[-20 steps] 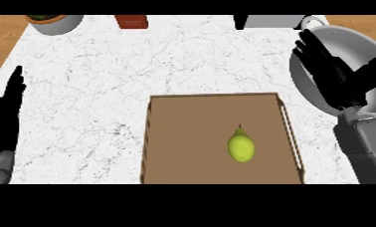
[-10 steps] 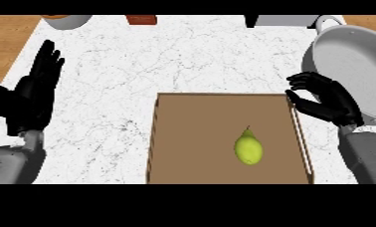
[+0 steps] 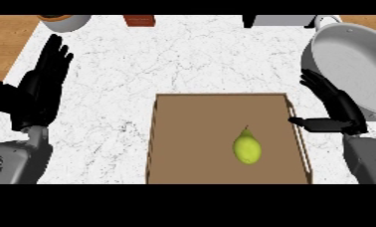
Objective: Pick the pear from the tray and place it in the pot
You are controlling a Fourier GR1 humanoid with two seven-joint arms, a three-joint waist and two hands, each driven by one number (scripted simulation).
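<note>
A yellow-green pear lies on the brown tray, in its right half, stem pointing away from me. The large grey pot stands at the counter's right edge, cut off by the view. My right hand hovers open just right of the tray's rim, between tray and pot, thumb pointing left toward the tray. It touches nothing. My left hand stays open at the left edge, fingers up, resting.
At the back edge stand a bowl with a brown inside, a small reddish-brown box and a dark and white appliance. White marble counter stretches between them and the tray.
The view has shifted, so the tray and pear sit slightly further right. My right hand has dropped lower beside the tray's right rim and spread its fingers. The left hand rose into fuller view.
</note>
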